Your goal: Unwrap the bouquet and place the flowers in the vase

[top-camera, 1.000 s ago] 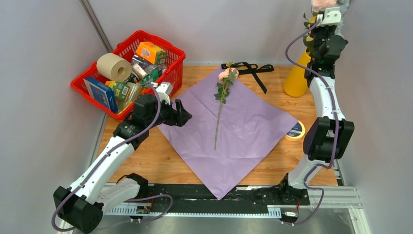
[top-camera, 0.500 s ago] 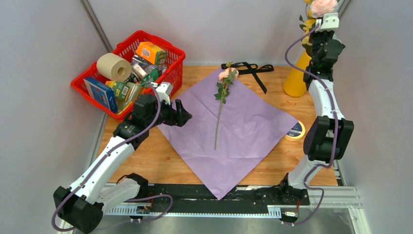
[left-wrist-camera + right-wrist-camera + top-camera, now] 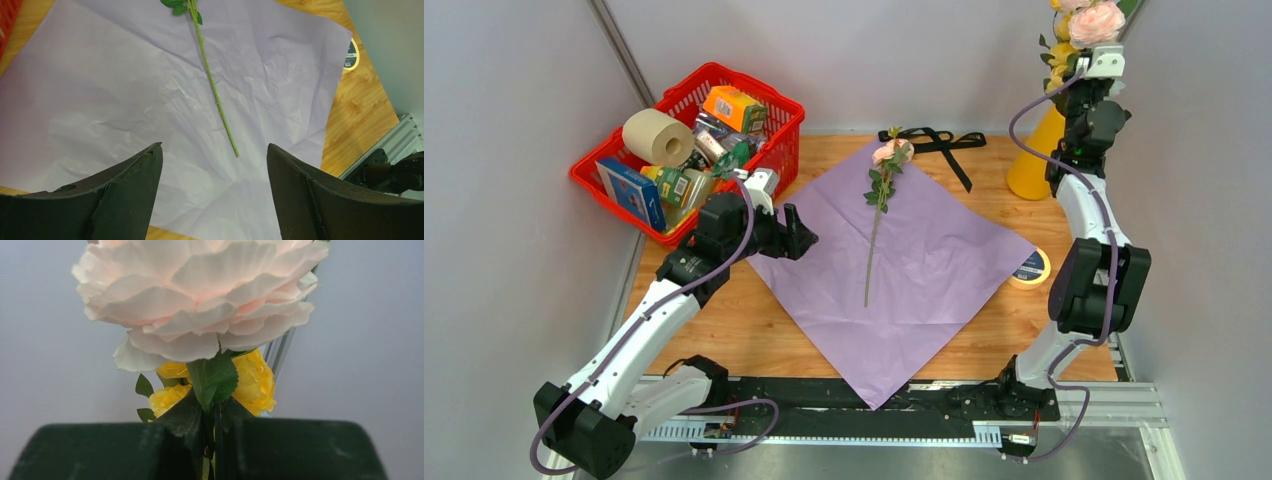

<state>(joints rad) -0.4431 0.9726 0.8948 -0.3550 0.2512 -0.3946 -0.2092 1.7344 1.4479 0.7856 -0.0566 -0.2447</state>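
Observation:
The lilac wrapping paper [image 3: 914, 275] lies spread flat on the table. One pink rose [image 3: 891, 152] with a long green stem [image 3: 215, 95] rests on it. My right gripper [image 3: 1079, 48] is raised high at the back right, shut on the stem of a large pink rose [image 3: 200, 295], with yellow flowers behind it. The mustard-yellow vase [image 3: 1030, 160] stands below it, its top hidden behind the right arm. My left gripper [image 3: 802, 238] hovers open over the paper's left corner [image 3: 100, 100], with nothing between its fingers.
A black ribbon [image 3: 939, 142] lies at the back edge behind the paper. A red basket [image 3: 779, 100] full of packages and a paper roll sits at the back left. A yellow tape ring [image 3: 1031, 267] lies by the paper's right corner. Grey walls close in both sides.
My right gripper has come down a little with the large pink rose, so more of its bloom now shows in the top view. The left arm and the rose on the paper have not moved.

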